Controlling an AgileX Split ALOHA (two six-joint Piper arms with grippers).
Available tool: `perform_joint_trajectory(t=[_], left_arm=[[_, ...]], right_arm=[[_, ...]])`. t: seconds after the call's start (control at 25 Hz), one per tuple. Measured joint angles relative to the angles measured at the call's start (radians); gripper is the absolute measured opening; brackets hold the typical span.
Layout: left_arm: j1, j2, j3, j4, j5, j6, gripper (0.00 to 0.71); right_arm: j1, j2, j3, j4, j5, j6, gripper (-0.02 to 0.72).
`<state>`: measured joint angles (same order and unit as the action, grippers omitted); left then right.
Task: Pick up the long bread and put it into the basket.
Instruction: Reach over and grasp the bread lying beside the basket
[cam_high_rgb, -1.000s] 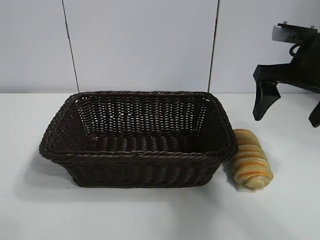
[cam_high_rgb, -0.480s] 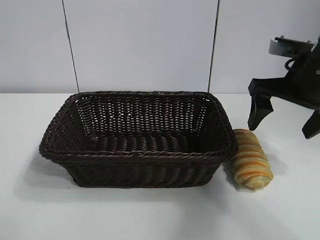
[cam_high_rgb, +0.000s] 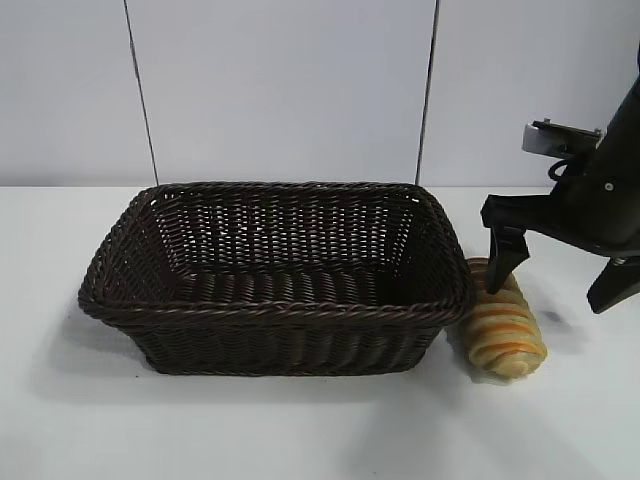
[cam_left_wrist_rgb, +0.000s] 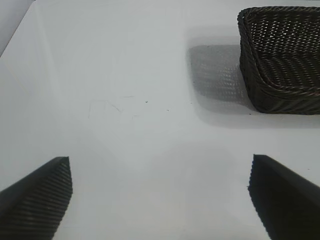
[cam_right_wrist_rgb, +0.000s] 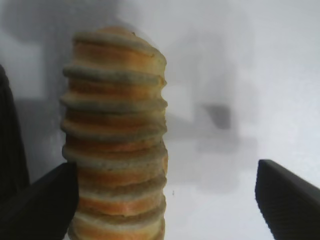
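The long bread (cam_high_rgb: 502, 332), a golden-tan ridged loaf, lies on the white table just right of the basket (cam_high_rgb: 280, 311), a dark brown wicker basket with nothing in it. My right gripper (cam_high_rgb: 556, 280) is low over the loaf's far end and open. One finger (cam_high_rgb: 503, 265) is at the loaf on the basket side, the other (cam_high_rgb: 611, 288) well off to the right. In the right wrist view the bread (cam_right_wrist_rgb: 115, 135) stands against one finger (cam_right_wrist_rgb: 47, 202) of the right gripper (cam_right_wrist_rgb: 165, 202), with a wide gap to the other. My left gripper (cam_left_wrist_rgb: 160, 200) is open above bare table.
The basket's end wall (cam_left_wrist_rgb: 272, 95) shows far off in the left wrist view. The bread lies close against the basket's right side. A pale panelled wall (cam_high_rgb: 280, 90) stands behind the table. White tabletop (cam_high_rgb: 300, 430) lies in front of the basket.
My right gripper has come down and to the left, from above the table at the right to around the far end of the bread. The bread and basket have not moved.
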<state>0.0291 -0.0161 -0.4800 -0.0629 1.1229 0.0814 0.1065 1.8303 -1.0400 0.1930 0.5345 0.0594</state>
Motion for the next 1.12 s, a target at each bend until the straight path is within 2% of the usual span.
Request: perform_joint_trajectory(t=[0.16, 0.64, 0.72, 0.96, 1.12], left_arm=[[0.000, 0.000, 0.000, 0.000, 0.000, 0.000, 0.690], [0.000, 0.000, 0.000, 0.000, 0.000, 0.000, 0.690], [0.000, 0.000, 0.000, 0.001, 0.000, 0.001, 0.690], [0.000, 0.000, 0.000, 0.000, 0.000, 0.001, 0.690], [0.000, 0.000, 0.000, 0.000, 0.000, 0.001, 0.690]], right_arm=[[0.000, 0.000, 0.000, 0.029, -0.013, 0.000, 0.640], [0.000, 0.065, 0.000, 0.050, -0.034, 0.000, 0.636], [0.000, 0.070, 0.000, 0.055, -0.036, 0.000, 0.586], [0.020, 0.070, -0.002, 0.073, -0.048, 0.016, 0.312], [0.020, 0.070, -0.002, 0.057, -0.049, 0.046, 0.211]])
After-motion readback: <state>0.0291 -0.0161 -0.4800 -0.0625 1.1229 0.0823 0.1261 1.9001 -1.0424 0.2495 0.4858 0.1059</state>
